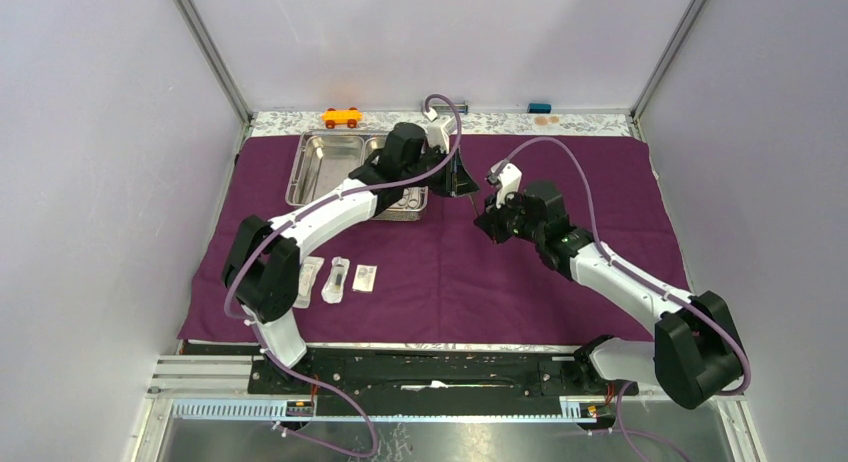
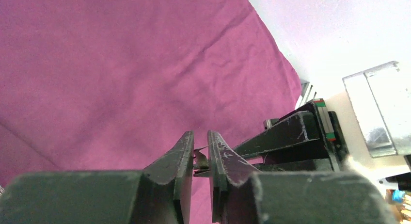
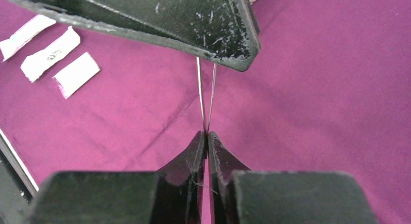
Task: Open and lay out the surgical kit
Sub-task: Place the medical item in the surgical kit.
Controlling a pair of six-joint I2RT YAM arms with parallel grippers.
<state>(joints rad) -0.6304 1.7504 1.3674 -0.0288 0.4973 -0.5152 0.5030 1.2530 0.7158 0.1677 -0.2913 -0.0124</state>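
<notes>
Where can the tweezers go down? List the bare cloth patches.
Bare: the dark purple cloth wrap beyond the right tool, out to its far right corner; also the near strip between the small white sealed packets and the right arm. Crowded: the left, around the shiny rectangular steel tray.

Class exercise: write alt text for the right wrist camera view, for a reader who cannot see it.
The right end effector, shut, pinches thin steel tweezers whose two arms run up to the left end effector across the top of the frame. Beneath lies purple cloth, with three white packets at upper left.
</notes>
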